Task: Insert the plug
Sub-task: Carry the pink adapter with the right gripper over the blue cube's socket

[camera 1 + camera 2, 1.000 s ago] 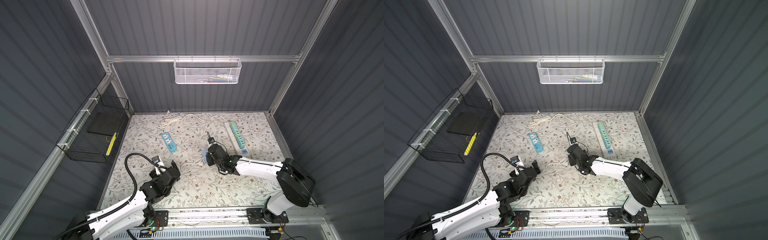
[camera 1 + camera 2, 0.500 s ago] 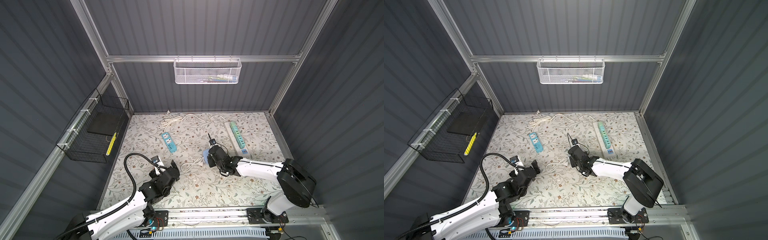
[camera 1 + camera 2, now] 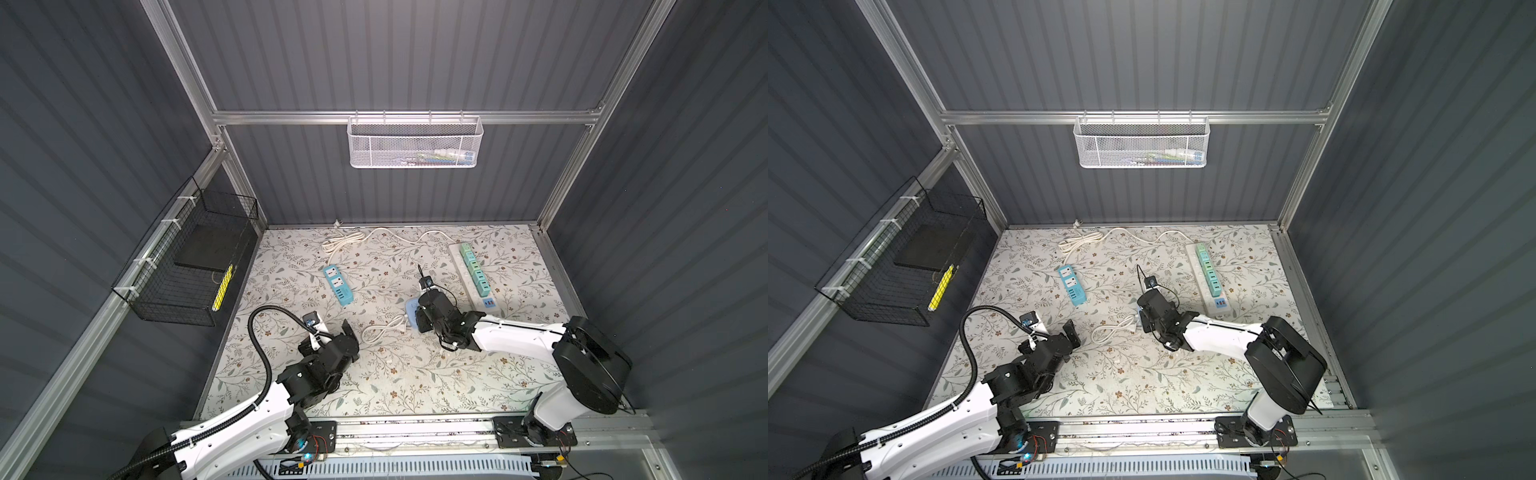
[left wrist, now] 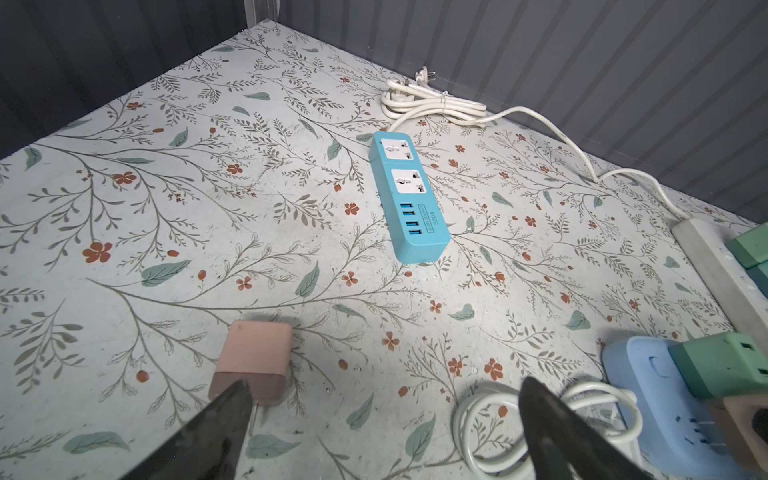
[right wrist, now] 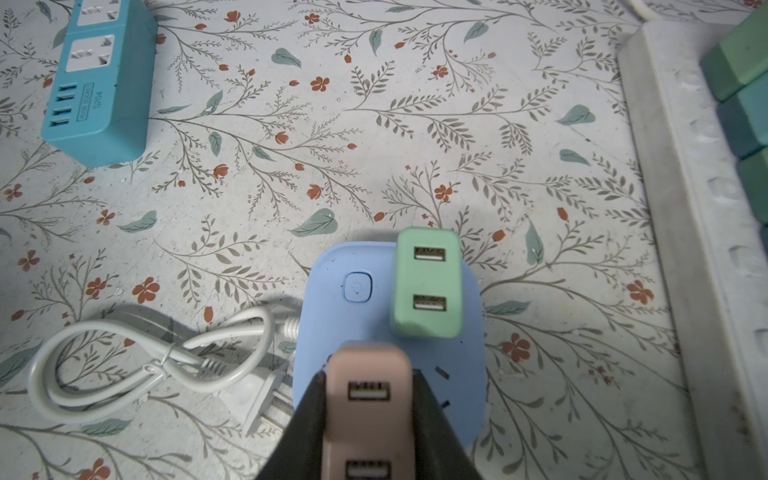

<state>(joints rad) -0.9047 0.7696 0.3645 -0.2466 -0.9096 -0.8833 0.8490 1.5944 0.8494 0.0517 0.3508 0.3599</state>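
A flowered table [image 3: 395, 374] sits inside dark ribbed walls [image 3: 395, 62]. The right gripper [image 5: 368, 376] is clamped on the pink plug [image 5: 368, 399], holding it over the blue socket block [image 5: 328, 320], just beside a green charger [image 5: 426, 282]. The left gripper [image 4: 382, 388] gapes wide, holding nothing, near another pink charger [image 4: 253, 357].

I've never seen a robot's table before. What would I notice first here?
Probably the right end effector, shut on a pink charger at the blue power block near the table's middle, beside a green charger standing on it. Next, the left end effector, wide open, with another pink charger lying on the flowery table just before it.
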